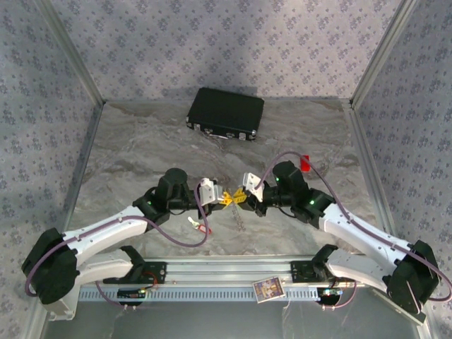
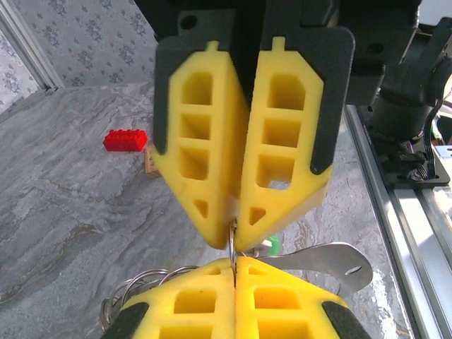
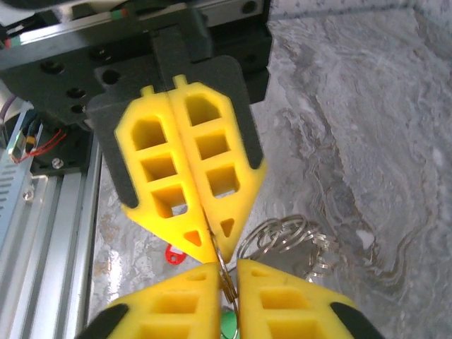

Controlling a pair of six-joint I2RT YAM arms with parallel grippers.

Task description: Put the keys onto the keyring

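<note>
My left gripper [image 1: 226,200] and right gripper [image 1: 242,198] meet tip to tip over the middle of the table. The left is shut and the right is closing on the thin keyring [image 2: 232,244], which stands on edge between them. In the left wrist view my left gripper [image 2: 235,263] pinches it from below and the right gripper [image 2: 234,229] closes on it from above. In the right wrist view the keyring [image 3: 224,272] runs through the narrow slit of my right gripper [image 3: 227,267]. The green-tagged key [image 3: 229,326] hangs just under the tips. The red-tagged key [image 1: 201,226] lies loose on the table.
A bunch of coiled wire rings [image 3: 286,236] hangs beside the tips, and a flat metal tab [image 2: 332,260] sticks out by the green tag. A black case [image 1: 226,113] lies at the back. A red block [image 2: 126,140] sits by a tan block [image 2: 150,164]. The aluminium rail [image 1: 226,272] runs along the near edge.
</note>
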